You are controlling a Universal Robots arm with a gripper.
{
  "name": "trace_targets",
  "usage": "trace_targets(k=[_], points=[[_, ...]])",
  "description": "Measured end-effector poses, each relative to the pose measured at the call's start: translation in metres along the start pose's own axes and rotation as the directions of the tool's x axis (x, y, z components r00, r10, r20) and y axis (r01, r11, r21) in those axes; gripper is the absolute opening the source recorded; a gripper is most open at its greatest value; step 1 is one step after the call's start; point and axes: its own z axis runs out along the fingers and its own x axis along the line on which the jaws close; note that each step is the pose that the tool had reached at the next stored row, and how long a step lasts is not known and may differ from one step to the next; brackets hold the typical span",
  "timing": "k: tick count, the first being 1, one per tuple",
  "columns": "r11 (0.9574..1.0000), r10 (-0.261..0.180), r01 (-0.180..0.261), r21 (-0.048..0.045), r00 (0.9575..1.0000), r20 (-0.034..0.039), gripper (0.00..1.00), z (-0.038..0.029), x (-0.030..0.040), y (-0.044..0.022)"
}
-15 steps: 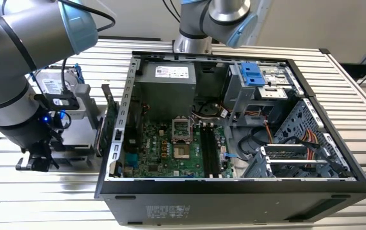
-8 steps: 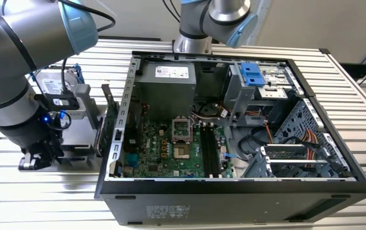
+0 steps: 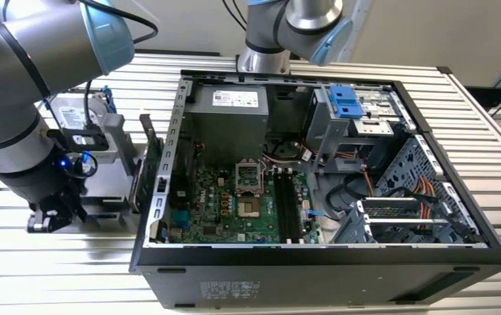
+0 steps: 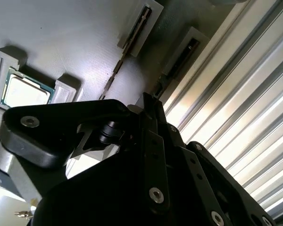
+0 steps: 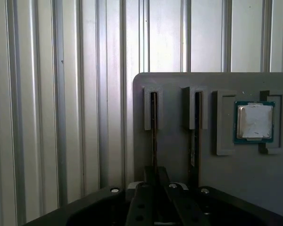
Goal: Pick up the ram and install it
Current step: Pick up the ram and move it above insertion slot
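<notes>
**Gripper at the ram in its tray, beside the open case**

In the exterior view the arm reaches down on the exterior view's left, and its gripper (image 3: 53,220) hangs low over a grey tray (image 3: 110,190) on the slatted table (image 3: 58,275). The tray lies just beside the open computer case (image 3: 320,256), whose motherboard (image 3: 224,203) faces upward.

In both wrist views the tray (image 5: 179,80) (image 4: 85,37) holds two memory sticks on edge, each seated in its own slotted block. The ram (image 5: 153,122) (image 4: 162,84) is the stick nearer the tray's edge, next to the table's slats. The gripper (image 5: 155,176) (image 4: 151,103) lines up with the ram and meets its near end. The tool is closed, but whether it is clamped on the board cannot be told.

The second stick (image 5: 194,127) (image 4: 119,65) runs parallel to the ram, apart from the gripper. Beyond it a processor (image 5: 254,121) (image 4: 24,90) lies flat in a framed recess of the tray.
</notes>
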Motion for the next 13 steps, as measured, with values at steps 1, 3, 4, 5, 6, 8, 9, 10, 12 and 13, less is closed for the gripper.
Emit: trace_targets(k=[1,3,4,5,6,8,9,10,12,13], points=[[1.0000,0.000,0.000,0.0000,1.0000,0.0000,0.00,0.0000,0.0000,0.0000],[1.0000,0.000,0.000,0.0000,1.0000,0.0000,0.00,0.0001,0.0000,0.0000],[1.0000,0.000,0.000,0.0000,1.0000,0.0000,0.00,0.0001,0.0000,0.0000],[1.0000,0.000,0.000,0.0000,1.0000,-0.0001,0.00,0.0001,0.0000,0.0000],[1.0000,0.000,0.000,0.0000,1.0000,-0.0001,0.00,0.0002,0.0000,0.0000],[1.0000,0.000,0.000,0.0000,1.0000,0.0000,0.00,0.0002,0.0000,0.0000],[1.0000,0.000,0.000,0.0000,1.0000,0.0000,0.00,0.0003,0.0000,0.0000],[1.0000,0.000,0.000,0.0000,1.0000,0.0000,0.00,0.0003,0.0000,0.0000],[1.0000,0.000,0.000,0.0000,1.0000,0.0000,0.00,0.0004,0.0000,0.0000],[1.0000,0.000,0.000,0.0000,1.0000,-0.0001,0.00,0.0004,0.0000,0.0000]])
